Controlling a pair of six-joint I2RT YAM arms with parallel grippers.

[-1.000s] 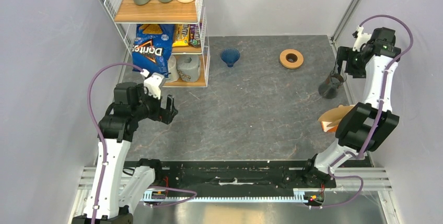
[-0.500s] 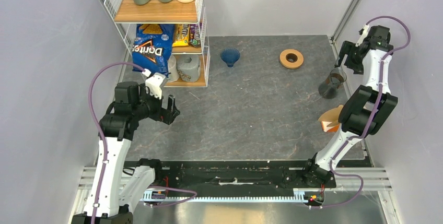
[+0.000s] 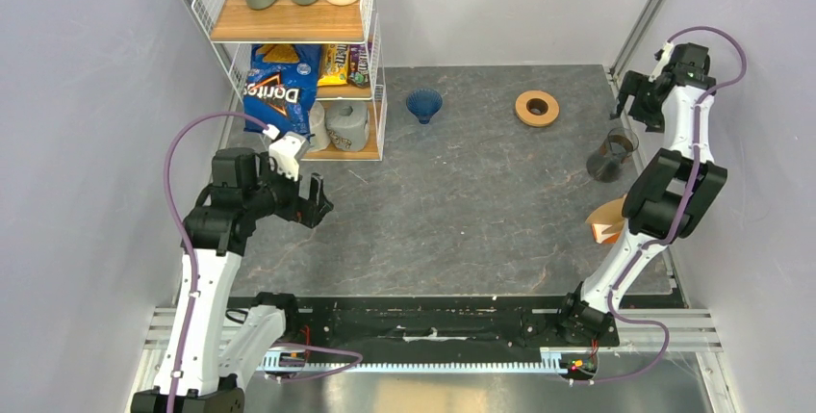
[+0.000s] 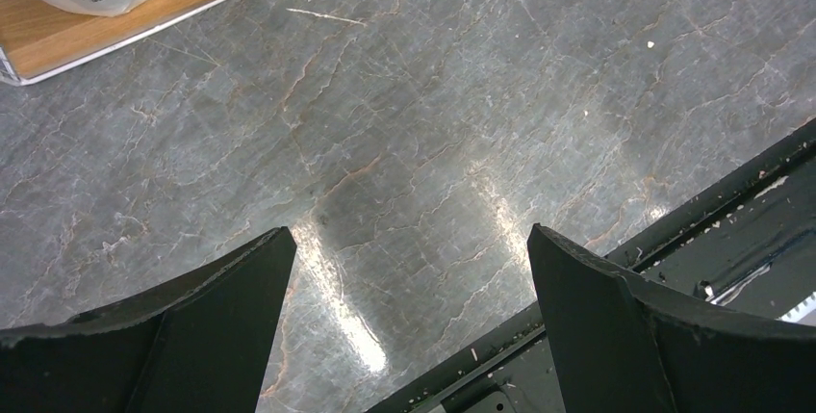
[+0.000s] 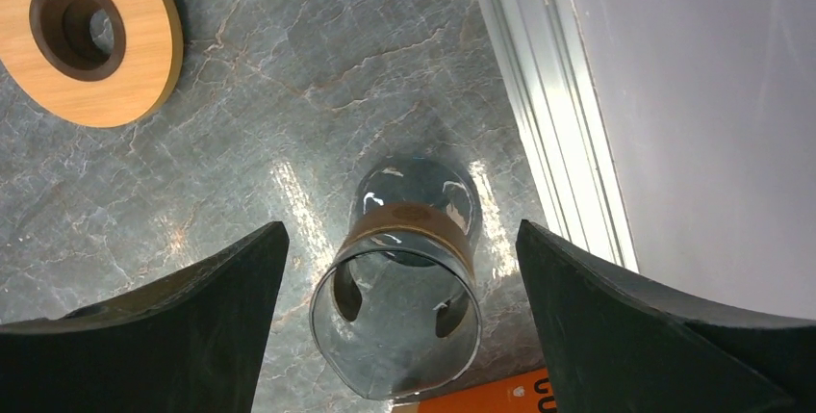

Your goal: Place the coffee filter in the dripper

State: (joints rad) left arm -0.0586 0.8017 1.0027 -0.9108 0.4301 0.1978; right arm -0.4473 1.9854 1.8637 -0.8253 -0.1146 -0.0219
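The dripper [image 3: 423, 103], a dark blue see-through cone, stands at the back of the table beside the wire shelf. The coffee filter [image 3: 612, 209], light-brown paper, sits at the right edge in an orange-and-white holder [image 3: 599, 232], partly hidden behind my right arm. My right gripper [image 3: 632, 97] hangs open high in the back right corner. In the right wrist view that gripper [image 5: 401, 230] looks down at a slant on a glass cup [image 5: 399, 322] without touching it. My left gripper [image 3: 319, 199] is open over bare table at the left, nothing between its fingers [image 4: 412, 230].
A tan wooden ring [image 3: 536, 108] lies at the back, right of the dripper, and also shows in the right wrist view [image 5: 91, 33]. The glass cup [image 3: 612, 155] stands near the right wall rail. A wire shelf [image 3: 298, 23] with bottles and snack bags fills the back left.
My right gripper has come down and drawn back toward the back right corner, jaws slightly wider. The left arm has barely shifted.
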